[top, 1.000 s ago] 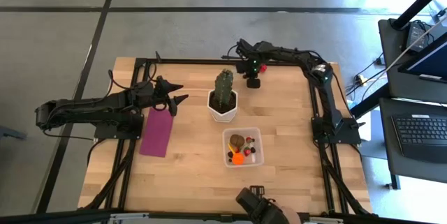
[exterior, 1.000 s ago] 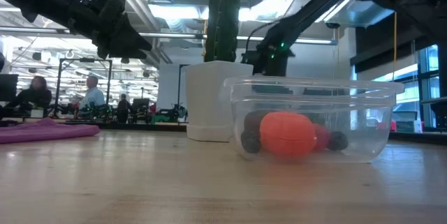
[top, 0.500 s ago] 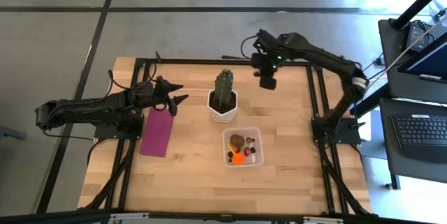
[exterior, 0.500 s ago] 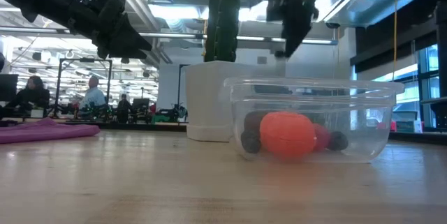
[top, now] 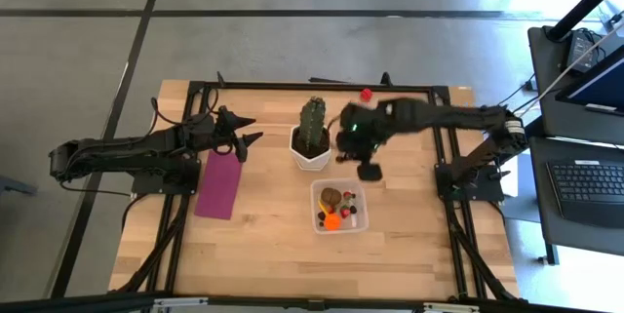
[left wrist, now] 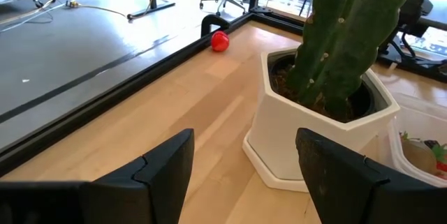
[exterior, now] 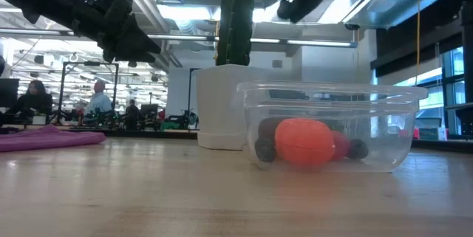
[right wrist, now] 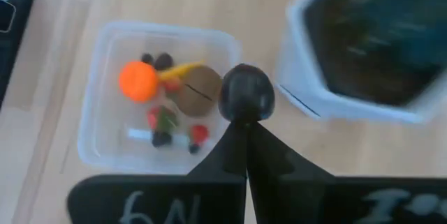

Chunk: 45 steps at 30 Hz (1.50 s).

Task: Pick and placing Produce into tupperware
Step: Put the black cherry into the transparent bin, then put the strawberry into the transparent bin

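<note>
1. The clear container (top: 339,206) sits upright and open, lower centre right of the overhead frame; it is square with rounded corners and low walls.
2. Inside it lie an orange ball (top: 332,222), a brown piece (top: 331,197), and small red and dark bits.
3. A dark round piece (right wrist: 246,93) is pinched at the tips of the right gripper (right wrist: 246,121), short of the container.
4. A lone red piece (top: 367,94) rests at the table's top edge.
</note>
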Motion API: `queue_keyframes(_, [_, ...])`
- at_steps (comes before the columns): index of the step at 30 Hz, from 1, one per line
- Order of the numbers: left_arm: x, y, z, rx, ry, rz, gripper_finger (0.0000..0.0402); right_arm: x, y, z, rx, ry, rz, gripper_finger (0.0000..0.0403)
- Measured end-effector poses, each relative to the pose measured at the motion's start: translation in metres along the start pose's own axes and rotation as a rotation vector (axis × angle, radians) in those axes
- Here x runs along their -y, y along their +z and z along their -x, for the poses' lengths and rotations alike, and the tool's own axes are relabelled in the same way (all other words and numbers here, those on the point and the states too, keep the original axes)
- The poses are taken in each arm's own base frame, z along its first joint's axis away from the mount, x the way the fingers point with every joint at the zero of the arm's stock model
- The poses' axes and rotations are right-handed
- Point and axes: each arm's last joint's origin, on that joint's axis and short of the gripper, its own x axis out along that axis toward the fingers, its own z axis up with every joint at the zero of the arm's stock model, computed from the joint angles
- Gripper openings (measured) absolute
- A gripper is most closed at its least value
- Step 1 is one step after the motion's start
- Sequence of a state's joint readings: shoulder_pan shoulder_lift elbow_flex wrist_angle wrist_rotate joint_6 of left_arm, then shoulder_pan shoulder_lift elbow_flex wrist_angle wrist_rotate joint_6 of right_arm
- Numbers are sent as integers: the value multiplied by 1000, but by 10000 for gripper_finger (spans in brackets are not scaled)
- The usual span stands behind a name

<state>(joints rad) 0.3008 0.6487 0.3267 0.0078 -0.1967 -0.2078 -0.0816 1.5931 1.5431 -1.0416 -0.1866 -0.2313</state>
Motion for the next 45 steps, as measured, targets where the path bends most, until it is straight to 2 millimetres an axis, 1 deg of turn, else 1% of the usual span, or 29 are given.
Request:
queue_keyframes(2, [0, 0, 0, 0, 0, 10, 244, -9, -4, -22, 1, 16, 12, 0])
queue_keyframes(5, [0, 0, 0, -3, 0, 26, 244, -21, -17, -55, -20, 39, 22, 0])
queue_keyframes(8, [0, -1, 0, -7, -7, 26, 244, -35, -32, -82, -20, 46, 20, 0])
queue_keyframes(11, [0, -1, 0, -8, -7, 25, 244, -45, -46, -100, -34, 48, 21, 0])
queue_keyframes(15, [0, -1, 0, -9, -7, 25, 244, -51, -56, -114, -23, 12, 25, 0])
queue_keyframes(18, [0, -1, 0, -9, -7, 25, 244, -52, -60, -118, -22, 1, 22, 3])
queue_keyframes(22, [0, -1, 0, -9, -6, 25, 244, -52, -63, -119, -32, 3, 18, 25])
queue_keyframes(31, [0, -1, 0, -10, -6, 24, 244, -52, -62, -118, -30, 5, 19, 53])
queue_keyframes(34, [0, -1, 0, -10, -6, 24, 244, -52, -60, -115, -37, 7, 23, 72])
queue_keyframes(38, [0, -1, 0, -9, -6, 24, 244, -52, -54, -107, -62, 7, 15, 128])
queue_keyframes(41, [0, -1, 0, -9, -6, 24, 244, -45, -50, -99, -85, 0, -3, 189])
queue_keyframes(45, [0, -1, 0, -10, -6, 24, 244, -29, -44, -87, -98, -42, -32, 276])
